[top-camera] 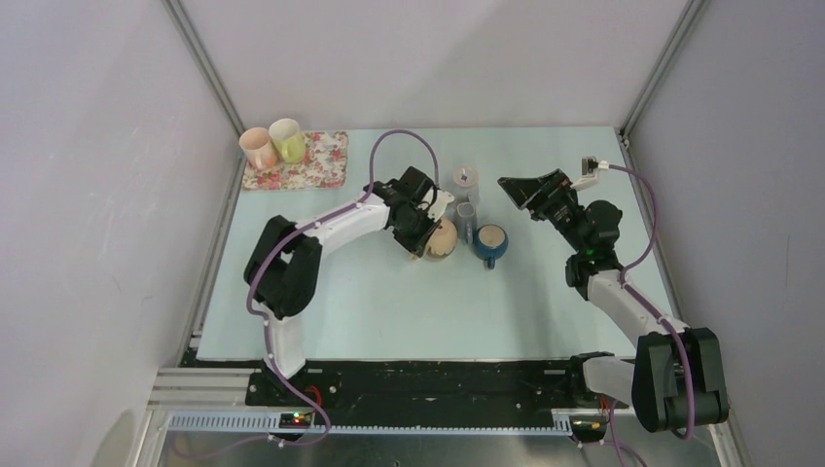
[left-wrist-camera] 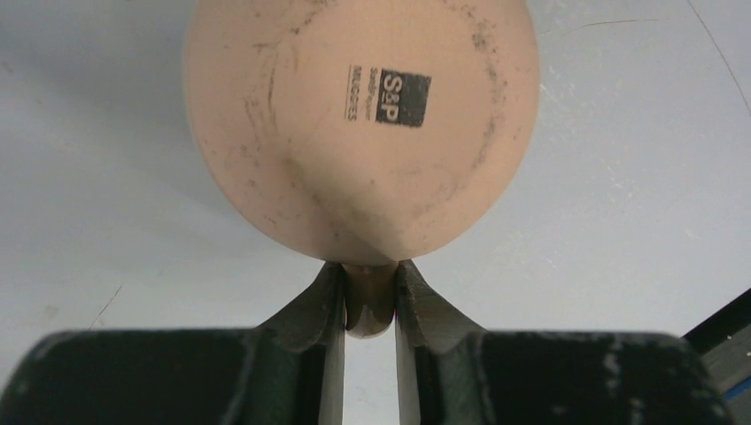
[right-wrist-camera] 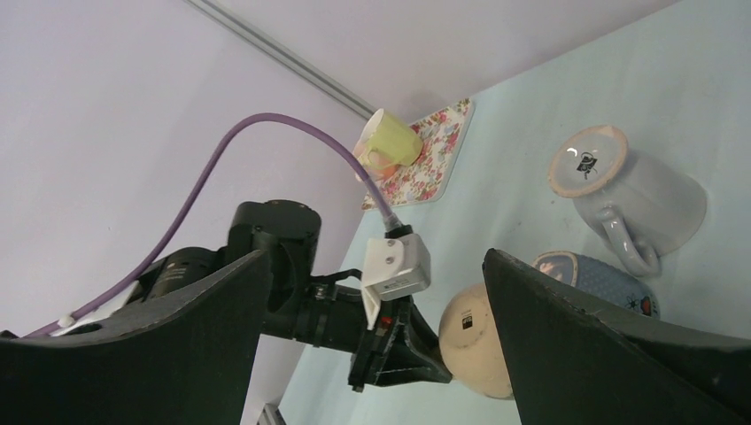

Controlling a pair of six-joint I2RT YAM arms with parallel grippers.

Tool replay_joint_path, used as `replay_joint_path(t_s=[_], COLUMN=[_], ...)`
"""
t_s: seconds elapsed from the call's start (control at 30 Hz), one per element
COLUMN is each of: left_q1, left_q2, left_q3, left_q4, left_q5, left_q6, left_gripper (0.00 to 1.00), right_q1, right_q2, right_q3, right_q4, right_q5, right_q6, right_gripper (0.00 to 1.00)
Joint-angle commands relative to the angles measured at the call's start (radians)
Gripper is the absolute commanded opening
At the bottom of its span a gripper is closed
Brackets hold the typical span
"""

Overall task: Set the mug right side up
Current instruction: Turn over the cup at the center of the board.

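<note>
The beige mug (top-camera: 443,239) (left-wrist-camera: 354,115) (right-wrist-camera: 469,341) hangs upside down just above the pale table (top-camera: 389,302), with its printed base facing the left wrist camera. My left gripper (top-camera: 428,238) (left-wrist-camera: 369,270) is shut on the mug's handle (left-wrist-camera: 369,305), which sits pinched between the two fingers. My right gripper (top-camera: 520,188) (right-wrist-camera: 376,266) is raised over the table's right half, open and holding nothing, and points toward the mugs.
A dark blue mug (top-camera: 491,243) stands upside down just right of the beige one. A grey mug (top-camera: 466,181) (right-wrist-camera: 633,190) stands base up behind them. A floral mat (top-camera: 321,161) at the back left carries a pink mug (top-camera: 258,148) and a yellow-green mug (top-camera: 288,139). Enclosure walls surround the table.
</note>
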Motion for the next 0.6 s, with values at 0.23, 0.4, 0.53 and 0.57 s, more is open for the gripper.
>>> replay_joint_path(t_s=[0.23, 0.4, 0.53, 0.57], left_q1=[0.003, 0.01, 0.019, 0.024], left_q2=[-0.213, -0.265, -0.293, -0.304], left_q3=[-0.008, -0.006, -0.004, -0.002], left_q4=[0.002, 0.002, 0.002, 0.002], left_q5=[-0.065, -0.058, -0.039, -0.028], left_q6=[0.04, 0.057, 0.076, 0.08], left_gripper=[0.0, 0.0, 0.0, 0.0], right_q1=[0.006, 0.011, 0.027, 0.035], right_q2=[-0.055, -0.041, -0.03, -0.027], right_q3=[0.025, 0.025, 0.025, 0.026], right_q4=[0.012, 0.015, 0.023, 0.03], right_q5=[0.007, 0.006, 0.002, 0.001], right_q6=[-0.01, -0.011, -0.023, -0.028], right_gripper=[0.94, 0.94, 0.94, 0.94])
